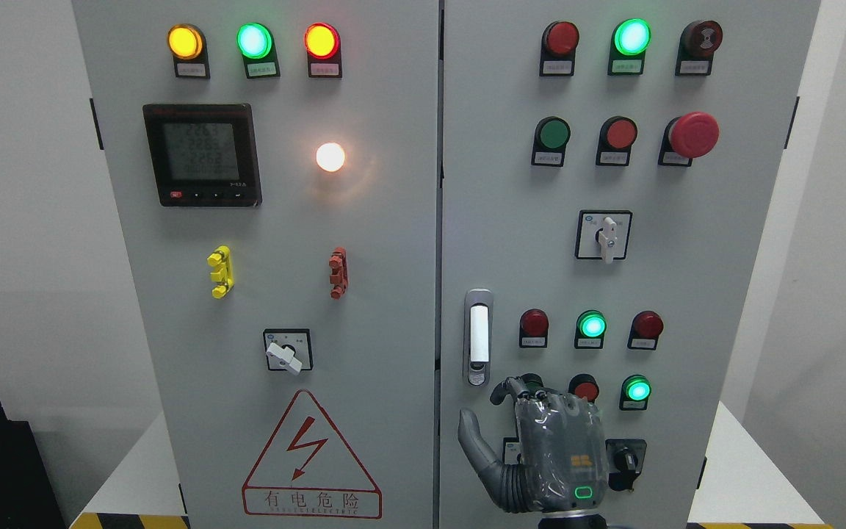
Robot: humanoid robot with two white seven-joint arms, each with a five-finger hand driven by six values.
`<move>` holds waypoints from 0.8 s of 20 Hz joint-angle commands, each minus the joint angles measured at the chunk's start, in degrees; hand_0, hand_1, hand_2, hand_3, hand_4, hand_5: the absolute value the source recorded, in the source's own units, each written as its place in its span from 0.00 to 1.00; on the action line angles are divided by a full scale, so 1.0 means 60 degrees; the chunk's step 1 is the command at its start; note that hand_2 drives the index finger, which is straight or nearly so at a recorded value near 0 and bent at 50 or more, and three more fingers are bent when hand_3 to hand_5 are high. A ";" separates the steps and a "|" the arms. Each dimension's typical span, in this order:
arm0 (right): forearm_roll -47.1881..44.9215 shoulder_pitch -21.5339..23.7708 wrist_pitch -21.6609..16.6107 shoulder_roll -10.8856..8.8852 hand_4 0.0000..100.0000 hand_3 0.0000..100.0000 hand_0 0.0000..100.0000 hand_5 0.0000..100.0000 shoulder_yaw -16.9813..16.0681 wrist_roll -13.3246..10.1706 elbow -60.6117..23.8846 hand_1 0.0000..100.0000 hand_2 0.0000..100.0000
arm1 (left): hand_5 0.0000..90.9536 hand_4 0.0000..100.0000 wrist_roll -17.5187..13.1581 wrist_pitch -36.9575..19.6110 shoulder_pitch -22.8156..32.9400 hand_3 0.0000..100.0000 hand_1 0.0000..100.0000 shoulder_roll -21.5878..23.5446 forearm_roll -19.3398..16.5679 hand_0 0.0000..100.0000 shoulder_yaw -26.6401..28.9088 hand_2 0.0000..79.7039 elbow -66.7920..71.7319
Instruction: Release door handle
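The door handle (477,336) is a slim upright piece set in a grey oval recess on the left edge of the right cabinet door (687,242), right beside the seam between the two doors. Its lever is a plain white bar standing vertical, and under it, at the foot of the recess, is a small round metal lock.

The right hand (540,448) rises from the bottom edge of the head view, at about five o'clock from the handle and just below it. It is apart from the handle, with a bare strip of door between them. Its grey back faces the camera; the fingers (512,388) are curled at the top and grasp nothing, while the thumb (476,441) sticks out toward eleven o'clock.

At three o'clock from the handle sits a row of lamps, red, lit green (591,325) and red. At eleven o'clock, on the left door (269,294), are a red clip (338,272) and a glowing white lamp (330,156).
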 commanded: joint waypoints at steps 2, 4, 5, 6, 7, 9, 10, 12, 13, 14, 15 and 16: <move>-0.0021 -0.0035 0.0006 0.0014 1.00 1.00 0.38 0.97 -0.0060 0.0076 -0.0273 0.15 1.00 | 0.00 0.00 -0.0001 -0.0003 0.0000 0.00 0.39 0.0000 0.0001 0.12 -0.0117 0.00 -0.0146; -0.0021 -0.0050 0.0006 0.0014 1.00 1.00 0.35 0.97 -0.0060 0.0076 -0.0273 0.20 1.00 | 0.00 0.00 -0.0001 -0.0003 0.0000 0.00 0.39 0.0000 0.0001 0.12 -0.0117 0.00 -0.0146; -0.0006 -0.0093 0.0020 0.0014 1.00 1.00 0.34 0.97 -0.0060 0.0091 -0.0273 0.21 1.00 | 0.00 0.00 -0.0001 -0.0003 0.0000 0.00 0.39 0.0000 0.0001 0.12 -0.0117 0.00 -0.0146; -0.0006 -0.0123 0.0035 0.0000 1.00 1.00 0.33 0.98 -0.0060 0.0091 -0.0273 0.22 1.00 | 0.00 0.00 -0.0001 -0.0003 0.0000 0.00 0.39 0.0000 0.0001 0.12 -0.0117 0.00 -0.0146; -0.0006 -0.0181 0.0035 0.0000 1.00 1.00 0.33 0.98 -0.0045 0.0091 -0.0273 0.23 1.00 | 0.00 0.00 -0.0001 -0.0003 0.0000 0.00 0.39 0.0000 0.0001 0.12 -0.0117 0.00 -0.0146; -0.0006 -0.0196 0.0035 0.0000 1.00 1.00 0.33 0.98 -0.0002 0.0280 -0.0273 0.22 1.00 | 0.00 0.00 -0.0001 -0.0003 0.0000 0.00 0.39 0.0000 0.0001 0.12 -0.0117 0.00 -0.0146; -0.0006 -0.0254 0.0035 0.0000 1.00 1.00 0.33 0.98 -0.0001 0.0339 -0.0273 0.22 1.00 | 0.00 0.00 -0.0001 -0.0003 0.0000 0.00 0.39 0.0000 0.0001 0.12 -0.0117 0.00 -0.0146; 0.0023 -0.0459 0.0136 0.0000 1.00 1.00 0.33 0.98 0.0013 0.0369 -0.0258 0.22 1.00 | 0.00 0.00 0.0013 -0.0003 0.0000 0.00 0.39 0.0000 0.0001 0.12 -0.0117 0.00 -0.0146; 0.0023 -0.0547 0.0297 0.0000 1.00 1.00 0.33 0.98 0.0042 0.0384 -0.0258 0.22 1.00 | 0.00 0.00 -0.0001 -0.0003 0.0000 0.00 0.39 0.0000 0.0001 0.12 -0.0117 0.00 -0.0146; 0.0023 -0.0678 0.0458 0.0000 1.00 1.00 0.33 0.98 0.0057 0.0456 -0.0258 0.22 1.00 | 0.00 0.00 -0.0001 -0.0003 0.0000 0.00 0.39 0.0000 0.0001 0.12 -0.0117 0.00 -0.0146; 0.0038 -0.0810 0.0547 0.0014 1.00 1.00 0.33 0.98 0.0057 0.0602 -0.0244 0.22 1.00 | 0.00 0.00 0.0013 -0.0003 0.0000 0.00 0.39 0.0000 0.0001 0.12 -0.0117 0.00 -0.0146; 0.0038 -0.0898 0.0606 0.0014 1.00 1.00 0.33 0.98 0.0057 0.0705 -0.0244 0.23 1.00 | 0.00 0.00 -0.0001 -0.0003 0.0000 0.00 0.39 0.0000 0.0001 0.12 -0.0117 0.00 -0.0146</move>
